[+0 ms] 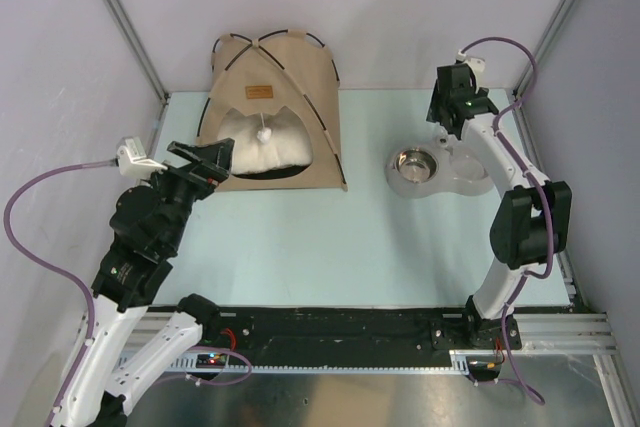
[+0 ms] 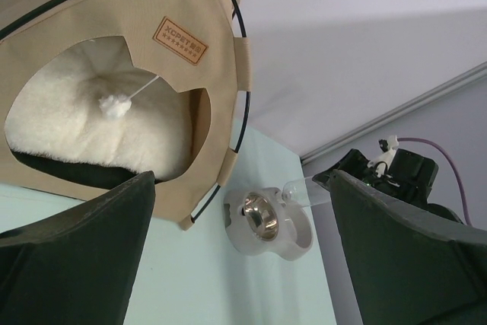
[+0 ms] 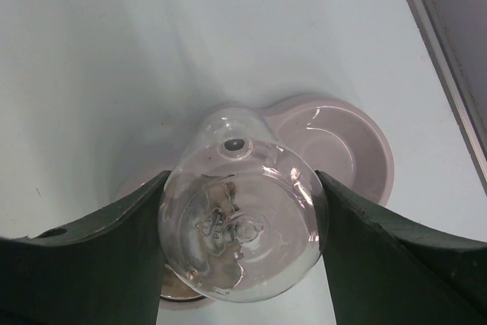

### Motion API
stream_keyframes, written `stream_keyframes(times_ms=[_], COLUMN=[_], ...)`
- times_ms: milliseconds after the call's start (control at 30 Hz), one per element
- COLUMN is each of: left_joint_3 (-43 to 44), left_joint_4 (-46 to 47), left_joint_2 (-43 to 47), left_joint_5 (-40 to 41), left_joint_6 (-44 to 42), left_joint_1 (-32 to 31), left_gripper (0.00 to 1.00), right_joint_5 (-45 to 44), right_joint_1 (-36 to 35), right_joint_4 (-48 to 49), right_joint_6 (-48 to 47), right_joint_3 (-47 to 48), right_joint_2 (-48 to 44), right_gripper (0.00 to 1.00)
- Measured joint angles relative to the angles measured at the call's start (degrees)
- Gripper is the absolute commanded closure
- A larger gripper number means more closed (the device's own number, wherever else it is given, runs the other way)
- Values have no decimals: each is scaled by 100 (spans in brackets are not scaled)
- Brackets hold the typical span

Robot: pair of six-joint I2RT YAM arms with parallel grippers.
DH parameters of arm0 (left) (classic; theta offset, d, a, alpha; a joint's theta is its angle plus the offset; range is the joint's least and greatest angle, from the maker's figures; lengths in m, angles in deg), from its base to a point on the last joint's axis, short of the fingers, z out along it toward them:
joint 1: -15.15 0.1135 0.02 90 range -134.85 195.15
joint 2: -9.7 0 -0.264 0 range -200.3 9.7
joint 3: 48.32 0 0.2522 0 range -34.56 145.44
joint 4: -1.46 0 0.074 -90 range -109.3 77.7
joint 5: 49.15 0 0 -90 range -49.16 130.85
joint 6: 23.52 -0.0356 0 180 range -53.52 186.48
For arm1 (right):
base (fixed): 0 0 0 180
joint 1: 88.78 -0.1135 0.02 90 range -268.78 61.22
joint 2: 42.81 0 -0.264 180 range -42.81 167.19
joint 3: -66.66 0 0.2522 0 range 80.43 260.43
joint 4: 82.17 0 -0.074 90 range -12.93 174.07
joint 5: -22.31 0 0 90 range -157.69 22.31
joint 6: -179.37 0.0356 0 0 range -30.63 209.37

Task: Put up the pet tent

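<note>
Pet tent (image 1: 275, 97) upright at far left of table (image 1: 300, 237), doorway facing arms. Cream pillow (image 1: 262, 147) inside, white pom-pom (image 1: 265, 133) hanging in doorway. Left gripper (image 1: 212, 160) just before tent's left front corner, fingers wide, nothing between. Right gripper (image 1: 452, 119) at far right, fingers clasping clear bottle (image 3: 242, 241) on pale feeder (image 3: 350, 142) beside steel bowl (image 1: 411, 162).

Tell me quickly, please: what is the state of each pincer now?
Left pincer: open, holding nothing.
Right pincer: closed on the clear bottle.
</note>
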Motion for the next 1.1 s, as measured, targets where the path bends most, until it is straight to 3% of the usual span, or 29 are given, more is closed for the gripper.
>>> stream_keyframes(times_ms=[567, 700, 833, 1100], left_joint_3=[-42, -42, -42, -42], left_joint_4=[-94, -107, -129, -136], left_joint_2=[57, 68, 68, 61], left_joint_5=[2, 2, 4, 4], left_joint_6=[0, 0, 0, 0], left_joint_1=[2, 2, 0, 0], left_gripper=[0, 0, 0, 0], right_joint_5=[125, 61, 9, 125], right_joint_1=[68, 68, 68, 79], right_joint_4=[-291, -192, -50, 83], right_joint_6=[-109, -111, -109, -144], right_joint_3=[634, 632, 564, 509], right_joint_2=[527, 566, 566, 546], right_gripper=[66, 54, 34, 13])
